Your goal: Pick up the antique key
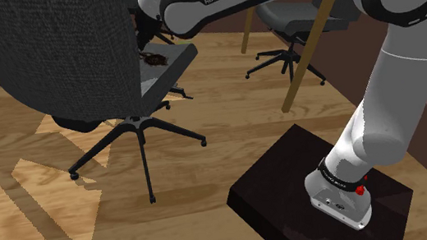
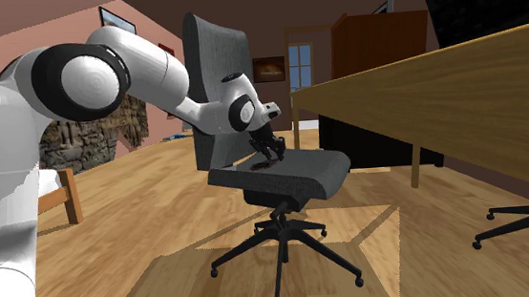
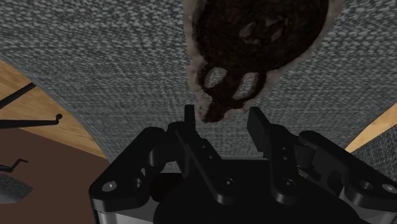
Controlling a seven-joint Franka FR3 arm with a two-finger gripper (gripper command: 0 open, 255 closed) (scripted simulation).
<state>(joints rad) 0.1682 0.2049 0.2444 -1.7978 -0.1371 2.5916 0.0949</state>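
The antique key point(image 3: 254, 44) is a dark brown, ornate piece lying flat on the grey fabric seat point(image 3: 114, 70) of an office chair. In the wrist view its looped end lies just ahead of my gripper point(image 3: 224, 124), whose two black fingers stand apart with nothing between them. In the second exterior view the gripper point(image 2: 274, 150) hovers just above the seat point(image 2: 307, 173), with the key point(image 2: 260, 165) beside and below its tips. From the shoulder camera the key point(image 1: 154, 59) shows on the seat point(image 1: 169, 69) under the forearm, next to the tall chair back point(image 1: 55, 50).
The chair's black star base point(image 1: 139, 136) spreads over the wooden floor. A second office chair point(image 1: 287, 16) and a slanted wooden table leg point(image 1: 308, 55) stand behind. A long wooden table point(image 2: 440, 83) runs along the second exterior view's right. The dark stand point(image 1: 294, 184) sits lower right.
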